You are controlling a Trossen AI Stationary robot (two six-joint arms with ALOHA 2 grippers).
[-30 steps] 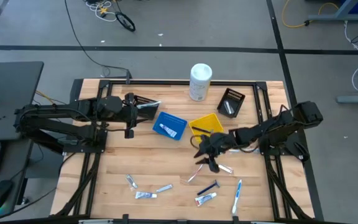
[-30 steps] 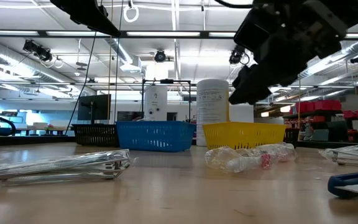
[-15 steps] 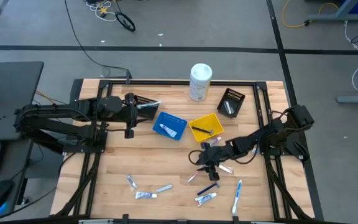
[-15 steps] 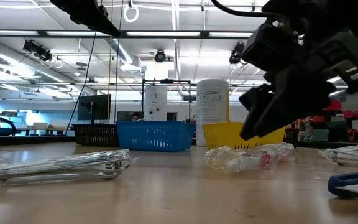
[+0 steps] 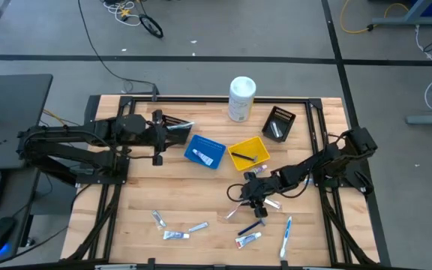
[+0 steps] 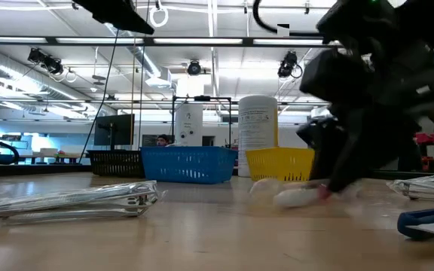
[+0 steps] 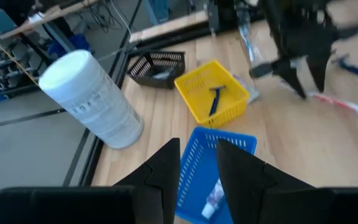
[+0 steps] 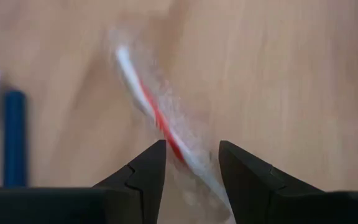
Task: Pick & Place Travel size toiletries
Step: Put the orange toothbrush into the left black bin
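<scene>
The wrapped toothbrush [image 8: 166, 134] under the right gripper [image 8: 191, 163] is showing only as a blurred white-and-red streak, its lower end lying hidden behind the fingers. In the low view the right arm [image 6: 386, 98] is running off the frame (top and right edges), concealing part of the yellow bin [image 6: 281, 163].

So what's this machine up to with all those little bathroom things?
It is sorting travel toiletries into small bins. The right gripper is low over the table with its fingers open on either side of a wrapped toothbrush, not yet gripping it. The left gripper waits by the blue bin. The yellow bin already holds a razor, and more items lie loose.
</scene>
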